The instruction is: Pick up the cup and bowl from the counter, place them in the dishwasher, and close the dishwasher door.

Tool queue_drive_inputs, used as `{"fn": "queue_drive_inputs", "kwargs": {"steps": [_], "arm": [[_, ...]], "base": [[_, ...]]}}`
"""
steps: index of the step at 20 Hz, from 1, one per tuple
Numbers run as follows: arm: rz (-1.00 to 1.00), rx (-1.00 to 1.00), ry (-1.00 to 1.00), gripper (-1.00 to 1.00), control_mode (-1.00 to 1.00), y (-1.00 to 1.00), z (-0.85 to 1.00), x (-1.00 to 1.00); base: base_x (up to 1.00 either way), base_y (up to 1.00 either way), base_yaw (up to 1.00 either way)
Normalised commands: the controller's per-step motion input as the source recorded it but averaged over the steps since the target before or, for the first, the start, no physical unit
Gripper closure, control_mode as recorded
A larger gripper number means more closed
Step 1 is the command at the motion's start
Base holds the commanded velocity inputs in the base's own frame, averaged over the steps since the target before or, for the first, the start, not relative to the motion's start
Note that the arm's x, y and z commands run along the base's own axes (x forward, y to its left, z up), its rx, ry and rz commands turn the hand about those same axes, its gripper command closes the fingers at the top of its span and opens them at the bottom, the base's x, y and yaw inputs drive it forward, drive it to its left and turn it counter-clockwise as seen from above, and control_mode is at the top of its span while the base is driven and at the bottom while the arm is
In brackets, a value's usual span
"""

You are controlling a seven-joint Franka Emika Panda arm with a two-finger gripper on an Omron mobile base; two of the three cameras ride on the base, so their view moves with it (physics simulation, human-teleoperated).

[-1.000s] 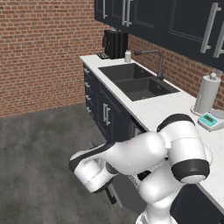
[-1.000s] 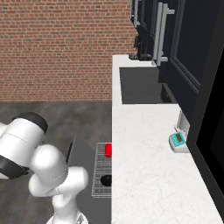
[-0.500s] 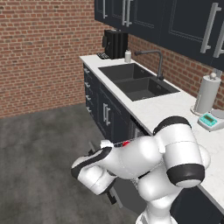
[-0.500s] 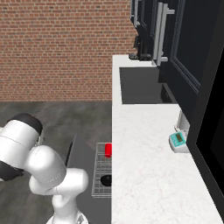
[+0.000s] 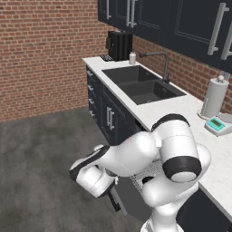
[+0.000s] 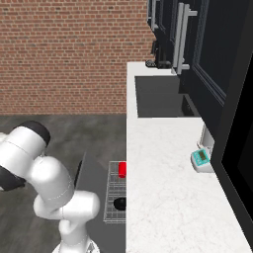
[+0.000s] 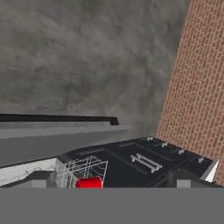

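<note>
Already the cup [image 6: 122,169] and the bowl [image 6: 119,203] sit in the dishwasher [image 6: 115,192] on its pulled-out wire rack, cup on its side toward the sink [image 5: 142,85], bowl nearer the base. Low beside the partly raised dishwasher door [image 6: 85,173], the gripper [image 7: 112,178] has its 2 fingers spread wide, holding nothing.
</note>
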Motion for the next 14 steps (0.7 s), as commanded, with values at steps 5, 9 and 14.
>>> {"fn": "queue_drive_inputs", "kwargs": {"steps": [5, 9, 14], "arm": [[0.00, -0.49, -0.17, -1.00, -1.00, 1.00, -0.07, 0.00], [0.00, -0.52, -0.13, -1.00, -1.00, 1.00, -0.28, 0.00], [0.00, -0.53, -0.04, -1.00, -1.00, 1.00, -0.56, 0.00]], "base": [[0.00, 0.00, 0.00], [0.00, 0.00, 0.00], [0.00, 0.00, 0.00]]}}
